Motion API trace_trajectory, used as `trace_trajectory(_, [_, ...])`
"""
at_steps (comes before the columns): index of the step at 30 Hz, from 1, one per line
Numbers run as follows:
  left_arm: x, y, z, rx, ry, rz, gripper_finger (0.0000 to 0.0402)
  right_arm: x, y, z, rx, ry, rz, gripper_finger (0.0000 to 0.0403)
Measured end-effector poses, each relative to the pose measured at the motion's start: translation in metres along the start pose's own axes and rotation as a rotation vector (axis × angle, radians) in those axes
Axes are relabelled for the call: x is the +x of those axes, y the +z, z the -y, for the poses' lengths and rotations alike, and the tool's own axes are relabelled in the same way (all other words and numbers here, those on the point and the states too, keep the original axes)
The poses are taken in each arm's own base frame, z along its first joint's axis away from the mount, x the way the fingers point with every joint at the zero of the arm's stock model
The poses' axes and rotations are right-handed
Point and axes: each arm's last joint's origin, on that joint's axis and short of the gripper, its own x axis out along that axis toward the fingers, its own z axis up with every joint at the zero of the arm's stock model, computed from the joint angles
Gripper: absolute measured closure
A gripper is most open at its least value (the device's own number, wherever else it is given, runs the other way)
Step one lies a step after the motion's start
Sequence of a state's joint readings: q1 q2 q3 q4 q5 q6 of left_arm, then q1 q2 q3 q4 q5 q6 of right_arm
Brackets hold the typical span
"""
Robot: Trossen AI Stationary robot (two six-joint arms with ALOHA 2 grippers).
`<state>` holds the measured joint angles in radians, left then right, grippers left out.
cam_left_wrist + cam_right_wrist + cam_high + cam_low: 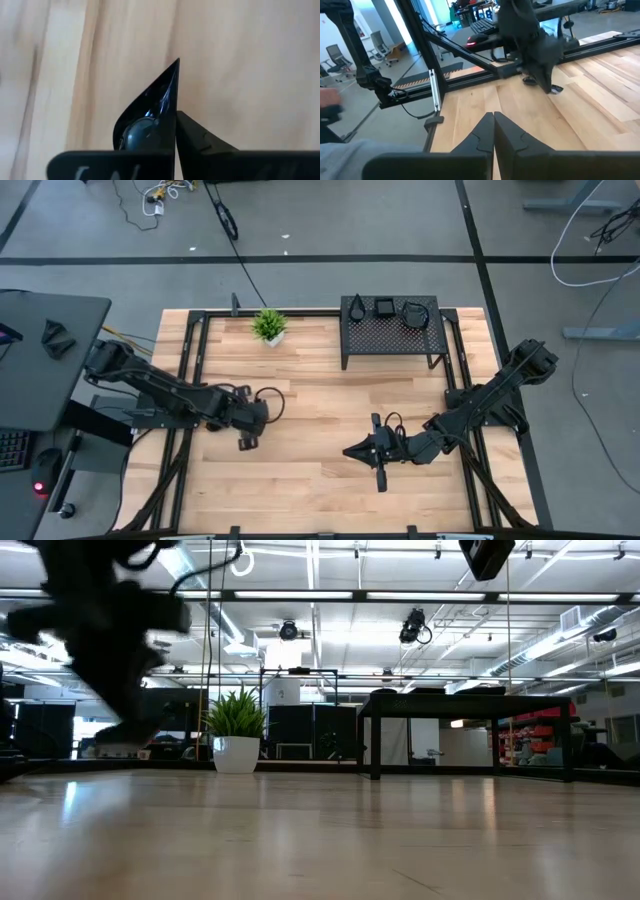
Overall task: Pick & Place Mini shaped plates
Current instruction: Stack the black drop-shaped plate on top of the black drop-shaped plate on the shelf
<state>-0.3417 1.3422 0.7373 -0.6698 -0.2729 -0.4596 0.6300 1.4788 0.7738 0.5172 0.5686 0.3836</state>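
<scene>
**Glossy black plate pinched in the left arm's fingers above the bench**

Pale wood fills the high view: the bench [320, 410] carries a black perforated rack [392, 330] at its far edge, with three mini shaped plates [385, 308] lying in a row on top. A small potted plant [269, 326] stands just beside the rack's left end. The left gripper [247, 437] sits over the left half of the bench, and the right gripper [379, 468] is over the near right part, well apart from it.

From the low view, the plant [237, 730] and the rack [470, 705] stand at the far edge. A blurred dark arm [120, 640] hangs over the left side, clear of the surface.

In the left wrist view, the fingers [200, 140] are clamped on a glossy black, pointed plate [150, 115], held on edge above the bare wood.

In the right wrist view, the fingers [510, 137] are pressed together with nothing between them, while the left arm [530, 40] shows farther off across the bench.
</scene>
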Motion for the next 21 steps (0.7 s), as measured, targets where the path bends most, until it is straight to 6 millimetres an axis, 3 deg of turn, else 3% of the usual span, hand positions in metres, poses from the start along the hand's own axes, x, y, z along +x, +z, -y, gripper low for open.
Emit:
trace_trajectory(7, [-0.038, 0.054, 0.031, 0.045, -0.333, 0.380, 0.0398, 0.001, -0.007, 0.002, -0.017, -0.012, -0.057, 0.0392])
trace_trajectory(12, [-0.063, 0.074, 0.051, 0.165, -0.612, 0.662, 0.0398, 0.005, -0.021, 0.006, -0.033, -0.044, -0.134, 0.0385])
trace_trajectory(16, [-0.078, 0.080, 0.059, 0.203, -0.712, 0.810, 0.0398, 0.020, -0.032, 0.006, -0.007, 0.032, -0.118, 0.0349])
trace_trajectory(21, [-0.092, 0.083, 0.065, 0.257, -0.758, 0.972, 0.0399, 0.048, -0.044, 0.009, -0.007, 0.164, 0.054, 0.0274])
